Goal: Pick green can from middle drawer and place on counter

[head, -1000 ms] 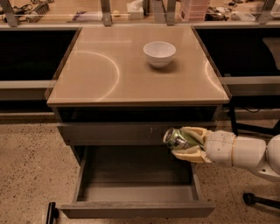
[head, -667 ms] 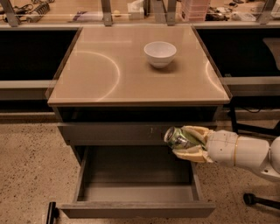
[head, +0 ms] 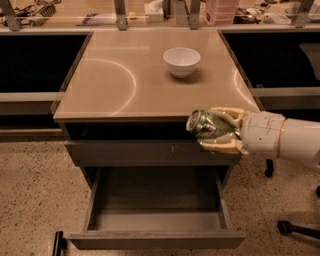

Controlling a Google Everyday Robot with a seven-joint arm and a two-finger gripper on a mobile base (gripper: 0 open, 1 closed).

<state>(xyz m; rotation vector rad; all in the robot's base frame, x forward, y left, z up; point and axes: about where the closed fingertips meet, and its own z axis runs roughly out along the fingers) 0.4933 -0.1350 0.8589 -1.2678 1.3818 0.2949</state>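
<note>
My gripper (head: 214, 129) comes in from the right and is shut on the green can (head: 206, 125), a dented can lying on its side with a silver end facing left. It hangs in front of the counter's front edge, near the right corner, above the open middle drawer (head: 156, 202). The drawer is pulled out and its grey floor is bare. The glossy tan counter (head: 115, 80) lies just behind and level with the can.
A white bowl (head: 181, 61) stands on the counter, back right of centre. A scratched grey drawer front (head: 150, 152) sits closed above the open drawer. A cluttered bench with metal posts (head: 120, 12) runs along the back. Speckled floor (head: 35, 195) lies on both sides.
My gripper has lifted the green can from beside the upper drawer front to the height of the counter's front edge.
</note>
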